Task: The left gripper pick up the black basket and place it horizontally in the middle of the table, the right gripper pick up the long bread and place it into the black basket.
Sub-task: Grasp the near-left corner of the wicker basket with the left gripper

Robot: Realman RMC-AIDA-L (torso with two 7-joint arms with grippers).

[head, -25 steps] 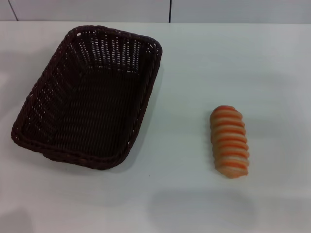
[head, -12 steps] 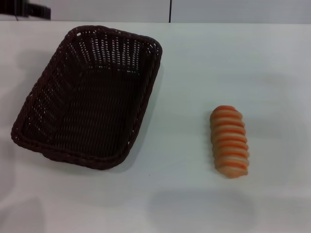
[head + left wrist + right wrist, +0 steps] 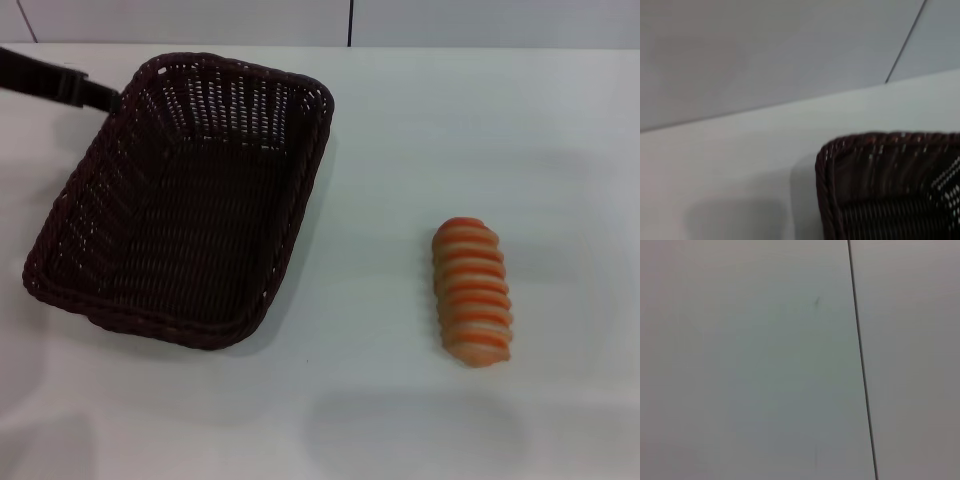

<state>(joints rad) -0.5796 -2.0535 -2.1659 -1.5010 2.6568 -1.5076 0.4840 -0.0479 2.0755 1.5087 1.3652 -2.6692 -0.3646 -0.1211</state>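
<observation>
The black basket (image 3: 185, 200) lies on the left half of the white table (image 3: 400, 120), its long side running away from me and a little tilted. It is empty. My left gripper (image 3: 104, 96) comes in as a black bar from the far left edge, and its tip is at the basket's far left corner. The left wrist view shows that corner of the basket (image 3: 880, 185) on the table (image 3: 730, 165). The long bread (image 3: 472, 292), with orange and cream stripes, lies on the right half of the table, apart from the basket. My right gripper is out of view.
A pale wall with a dark vertical seam (image 3: 350, 22) stands behind the table's far edge. The right wrist view shows only a plain pale surface with a dark seam (image 3: 860, 360).
My left gripper has come into the head view from the far left and moved right and nearer, up to the basket's far left corner. The basket and bread have not moved.
</observation>
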